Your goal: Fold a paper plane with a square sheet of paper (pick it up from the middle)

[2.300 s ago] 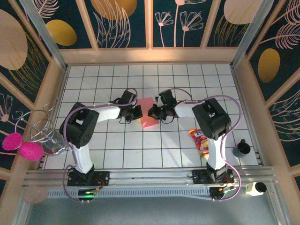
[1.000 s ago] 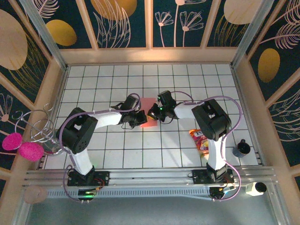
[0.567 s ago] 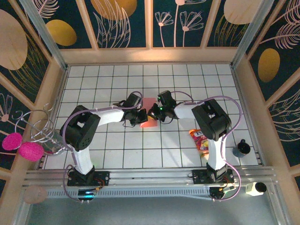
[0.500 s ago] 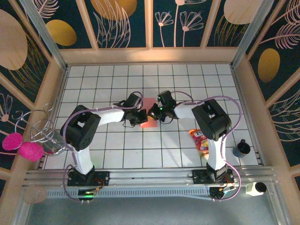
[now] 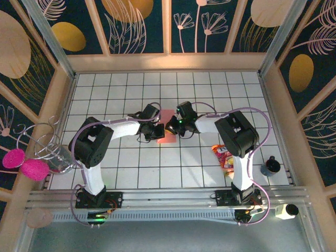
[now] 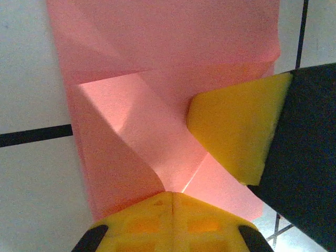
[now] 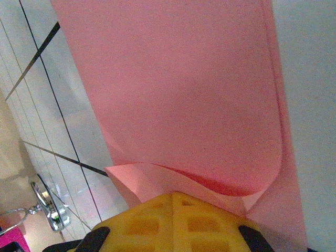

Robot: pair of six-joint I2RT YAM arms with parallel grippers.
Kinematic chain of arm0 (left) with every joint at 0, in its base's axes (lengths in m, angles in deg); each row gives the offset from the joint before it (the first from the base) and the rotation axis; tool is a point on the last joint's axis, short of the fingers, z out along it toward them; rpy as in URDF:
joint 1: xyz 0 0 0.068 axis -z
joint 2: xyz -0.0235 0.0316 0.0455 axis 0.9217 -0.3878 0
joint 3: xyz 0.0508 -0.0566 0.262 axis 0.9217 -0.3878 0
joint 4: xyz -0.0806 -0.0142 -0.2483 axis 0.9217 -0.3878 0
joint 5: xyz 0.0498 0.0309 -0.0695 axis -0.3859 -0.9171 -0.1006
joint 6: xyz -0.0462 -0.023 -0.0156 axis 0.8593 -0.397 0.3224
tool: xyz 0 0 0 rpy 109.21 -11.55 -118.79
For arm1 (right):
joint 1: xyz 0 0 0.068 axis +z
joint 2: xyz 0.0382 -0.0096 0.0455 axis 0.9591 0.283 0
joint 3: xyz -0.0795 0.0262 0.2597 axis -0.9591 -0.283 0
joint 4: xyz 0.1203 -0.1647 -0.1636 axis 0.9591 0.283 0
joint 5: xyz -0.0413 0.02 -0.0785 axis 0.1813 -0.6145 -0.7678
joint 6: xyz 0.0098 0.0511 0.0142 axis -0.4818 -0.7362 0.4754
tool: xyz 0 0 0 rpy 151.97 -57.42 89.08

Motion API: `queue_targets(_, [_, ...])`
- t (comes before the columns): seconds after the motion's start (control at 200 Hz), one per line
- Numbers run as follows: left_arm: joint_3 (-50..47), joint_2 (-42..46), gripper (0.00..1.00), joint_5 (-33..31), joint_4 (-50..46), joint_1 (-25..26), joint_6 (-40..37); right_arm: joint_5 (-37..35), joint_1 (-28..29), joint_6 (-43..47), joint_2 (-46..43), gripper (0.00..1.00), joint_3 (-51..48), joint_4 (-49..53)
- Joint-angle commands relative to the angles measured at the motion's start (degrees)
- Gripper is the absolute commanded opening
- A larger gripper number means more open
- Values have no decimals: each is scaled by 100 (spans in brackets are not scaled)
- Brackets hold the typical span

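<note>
The left hand [image 5: 157, 129] has slid right onto the square sheet of paper [image 5: 168, 138].

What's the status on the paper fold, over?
Left pincer shut, right pincer shut, tips on the sheet. Sheet partly folded. Snack packet aside, nothing blocking.

**Colleague:** What can't you read from the top camera?

**Me:** The left gripper [image 5: 156, 130] and right gripper [image 5: 170, 126] hide most of the paper [image 5: 167, 138]. Its creases are too small for me to tell.

**Colleague:** And at the wrists?

**Me:** In both wrist views the paper runs off the top edge, and the bottom edge cuts off the yellow fingers [image 6: 173, 223].
</note>
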Motion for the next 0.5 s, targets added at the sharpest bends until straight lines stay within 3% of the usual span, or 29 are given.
queue_targets(0.0, [130, -138, 0, -160, -465, 39, -249, -189, -11, 54, 262, 0, -260, 656])
queue_targets(0.49, [91, -183, 0, -218, -1005, 41, -792, -208, -56, 96, 297, 0, -271, 705])
